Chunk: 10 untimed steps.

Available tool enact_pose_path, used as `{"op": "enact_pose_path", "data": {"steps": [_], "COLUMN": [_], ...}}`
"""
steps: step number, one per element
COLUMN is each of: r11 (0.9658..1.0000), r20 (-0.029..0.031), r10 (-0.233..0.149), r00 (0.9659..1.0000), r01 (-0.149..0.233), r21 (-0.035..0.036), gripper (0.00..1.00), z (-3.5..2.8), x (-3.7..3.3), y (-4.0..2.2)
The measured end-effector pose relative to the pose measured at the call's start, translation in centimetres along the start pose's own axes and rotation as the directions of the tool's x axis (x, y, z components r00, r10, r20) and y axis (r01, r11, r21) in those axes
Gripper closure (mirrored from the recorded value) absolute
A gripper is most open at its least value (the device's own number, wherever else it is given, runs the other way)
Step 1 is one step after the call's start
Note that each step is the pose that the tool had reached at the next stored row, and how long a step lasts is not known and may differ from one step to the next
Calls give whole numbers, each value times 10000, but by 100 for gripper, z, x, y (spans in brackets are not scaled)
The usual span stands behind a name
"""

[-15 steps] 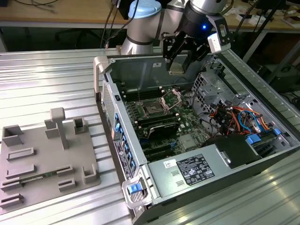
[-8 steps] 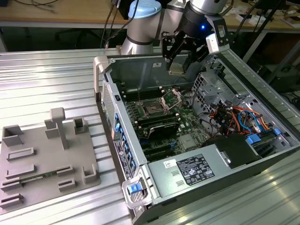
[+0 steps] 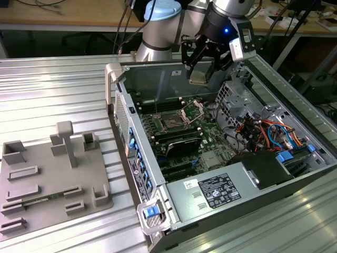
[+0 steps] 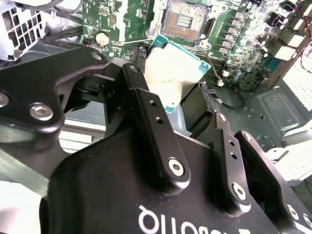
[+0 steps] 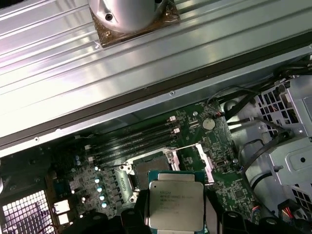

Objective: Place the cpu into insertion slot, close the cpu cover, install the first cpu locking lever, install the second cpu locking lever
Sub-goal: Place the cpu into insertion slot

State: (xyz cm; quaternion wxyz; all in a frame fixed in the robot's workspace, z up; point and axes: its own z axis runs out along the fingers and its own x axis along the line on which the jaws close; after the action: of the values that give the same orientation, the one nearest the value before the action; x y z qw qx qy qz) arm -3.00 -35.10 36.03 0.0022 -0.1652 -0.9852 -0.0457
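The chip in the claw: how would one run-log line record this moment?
gripper: shut on cpu | cpu: aloft, unseated | socket: empty | cpu cover: open

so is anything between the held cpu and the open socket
No, just open air: in the second wrist view the cpu hangs clear of the socket.

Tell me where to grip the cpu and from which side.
By two opposite edges, from above its metal top, as the gripper holds it now. The cpu is flat and thin, so only its edges offer a pinch, and its underside must stay free to face the socket.
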Motion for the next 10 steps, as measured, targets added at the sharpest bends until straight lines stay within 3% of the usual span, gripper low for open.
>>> {"op": "enact_pose_path", "data": {"steps": [10], "r11": [9972], "r20": [66], "r10": [743], "r00": [9972], "r01": [-743], "r21": [-16], "gripper": [45], "z": [9], "x": [29], "y": [-11]}}
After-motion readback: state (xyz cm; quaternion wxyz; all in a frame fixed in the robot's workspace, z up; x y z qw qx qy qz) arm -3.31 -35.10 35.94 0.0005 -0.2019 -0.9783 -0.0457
